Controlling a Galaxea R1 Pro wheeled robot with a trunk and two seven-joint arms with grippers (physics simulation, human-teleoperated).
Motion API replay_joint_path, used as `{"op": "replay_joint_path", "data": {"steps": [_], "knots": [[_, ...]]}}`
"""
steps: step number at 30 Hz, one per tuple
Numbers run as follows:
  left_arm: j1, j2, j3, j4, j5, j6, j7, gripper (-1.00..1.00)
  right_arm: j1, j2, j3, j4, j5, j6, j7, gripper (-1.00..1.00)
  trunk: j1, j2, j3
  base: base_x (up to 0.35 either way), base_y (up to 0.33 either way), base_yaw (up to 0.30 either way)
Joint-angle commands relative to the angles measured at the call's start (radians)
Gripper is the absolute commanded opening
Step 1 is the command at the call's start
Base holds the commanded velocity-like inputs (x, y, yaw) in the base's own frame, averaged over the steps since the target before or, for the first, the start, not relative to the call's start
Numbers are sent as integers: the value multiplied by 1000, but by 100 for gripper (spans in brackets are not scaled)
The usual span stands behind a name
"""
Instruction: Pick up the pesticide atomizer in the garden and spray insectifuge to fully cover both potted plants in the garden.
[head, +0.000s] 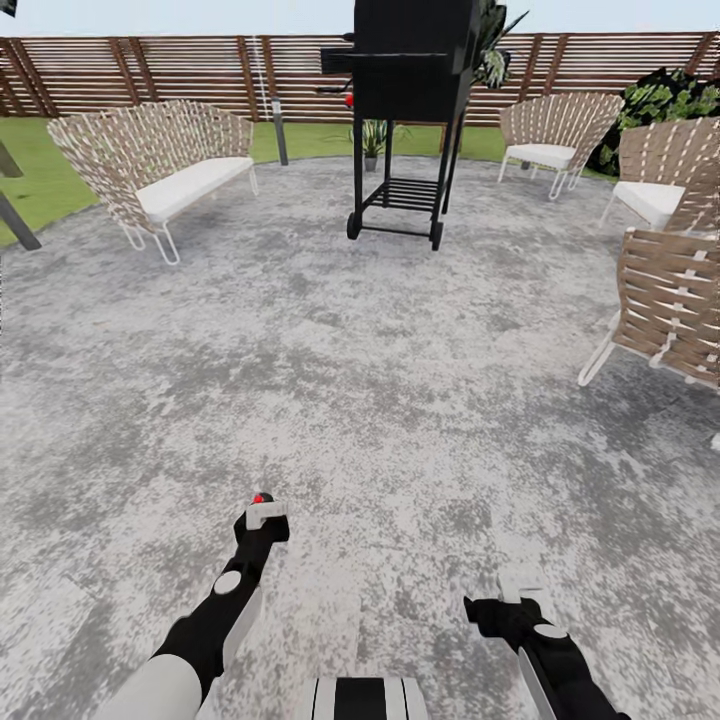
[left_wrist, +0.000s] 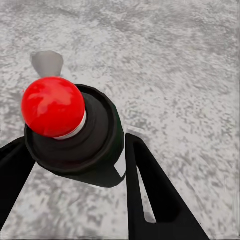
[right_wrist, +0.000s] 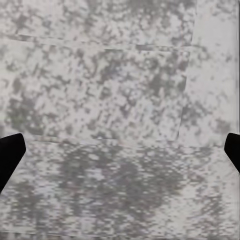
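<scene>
**Atomizer in left claw, robot on the paved patch**

Left side first. The left claw (head: 262, 515) is clamped on the pesticide atomizer (left_wrist: 75, 137); in the left wrist view the black fingers (left_wrist: 150, 190) press the black bottle from both sides, its red knob (left_wrist: 52, 106) uppermost. From the head camera only the red dot (head: 259, 497) and a pale patch at the claw tip can be made out; the bottle body is hidden behind the claw. No label text is readable.

Far left, a woven loveseat (head: 160, 165) with a white cushion stands at the edge of the mottled grey paved patch (head: 380, 380), its left end against the lawn (head: 30, 170). A grey post (head: 279, 130) rises behind it.

Centre, a black grill cart (head: 405, 110) on wheels stands well ahead, its top cut off by the frame. A small spiky plant (head: 372, 138) in a pot shows just behind its legs, too small to identify surely. The brown slatted fence (head: 150, 70) runs across the back.

Right: woven chairs (head: 550, 135), the nearest (head: 670, 300) cut by the frame edge. The right claw (head: 520, 590) hangs over bare paving, fingertips (right_wrist: 10, 155) spread wide, holding nothing.
</scene>
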Motion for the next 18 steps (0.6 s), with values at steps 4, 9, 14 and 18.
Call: {"op": "replay_joint_path", "data": {"steps": [4, 9, 14, 18], "knots": [[-1, 2, -7, 0, 8, 44, 9, -100, 2, 0, -1, 0, -1, 6, -1, 100, -2, 1, 15, 0, 0, 0], [0, 9, -8, 1, 6, 58, 11, -100, 4, -2, -29, 0, -4, 6, -1, 100, -4, 2, 34, 0, 0, 0], [0, 24, -9, 0, 7, 111, 12, -100, 4, -2, -45, 0, -3, 6, -1, 100, -6, 3, 54, 0, 0, 0], [0, 25, -7, -19, 7, 227, 12, -100, 4, -2, -47, -1, -2, 6, -1, 100, -8, 4, 69, 0, 0, 0]]}}
